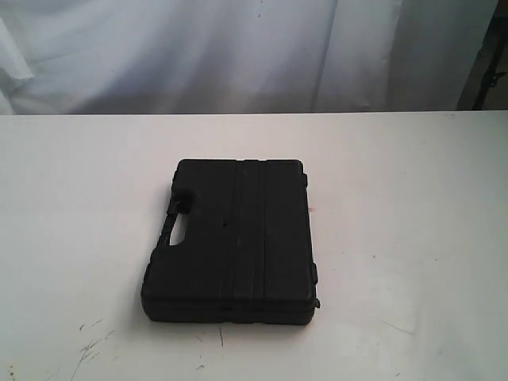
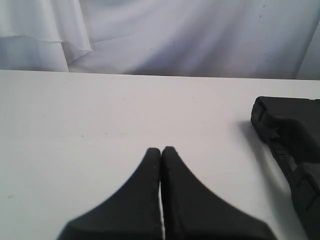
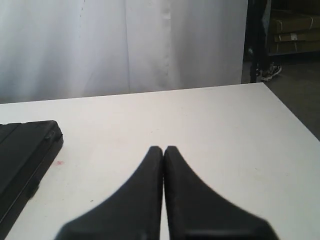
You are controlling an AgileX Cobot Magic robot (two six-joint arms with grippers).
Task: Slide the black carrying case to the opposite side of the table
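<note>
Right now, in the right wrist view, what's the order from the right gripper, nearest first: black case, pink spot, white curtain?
1. The pink spot, on the table between the right gripper and the black case.
2. The black case, just past the spot.
3. The white curtain, beyond the table's far edge.

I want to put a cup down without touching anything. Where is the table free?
The table is bare on both sides of the black case: one wide patch beyond its handle, another on the opposite side. A bare strip runs between the case and the white curtain. Only the middle is taken, by the case.
</note>
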